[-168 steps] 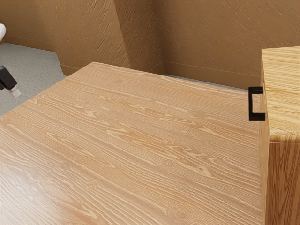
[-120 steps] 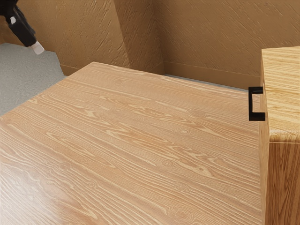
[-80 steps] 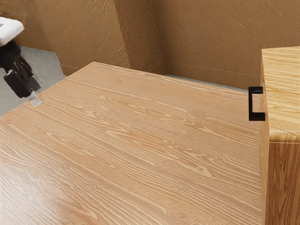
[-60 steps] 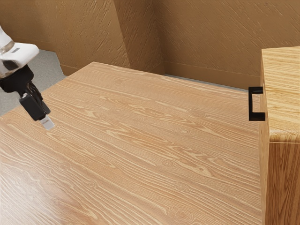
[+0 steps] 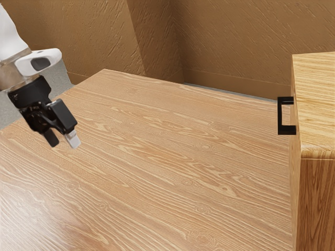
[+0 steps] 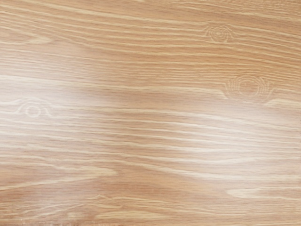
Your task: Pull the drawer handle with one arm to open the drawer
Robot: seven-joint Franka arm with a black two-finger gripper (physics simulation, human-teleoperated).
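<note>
the handle (image 5: 285, 115), a black bracket, is set upright on the front of the drawer (image 5: 313, 99) at the exterior view's right edge, and it stands out toward the table (image 5: 172, 157). the drawer's front is seen nearly edge-on and nothing of it juts out, so it is judged shut, with none of the pull done yet.

the step in hand is judged to be the approach. to do it well, most of the table has to be crossed at about the handle's height. the fingers should be turned so that the bar is taken across its thin side, one finger on each side (or hooked behind it, if a clamp proves awkward). contact is best made at the bar's middle, and the pull is best kept straight along the drawer's travel, so that the front is not twisted.

the gripper (image 5: 63, 141) is seen low over the table near the exterior view's left edge, well apart from the handle. its fingers are parted by a modest gap; nothing is held between them and nothing is touched. in the wrist view, bare table grain (image 6: 150, 113) is seen under the hand.
</note>
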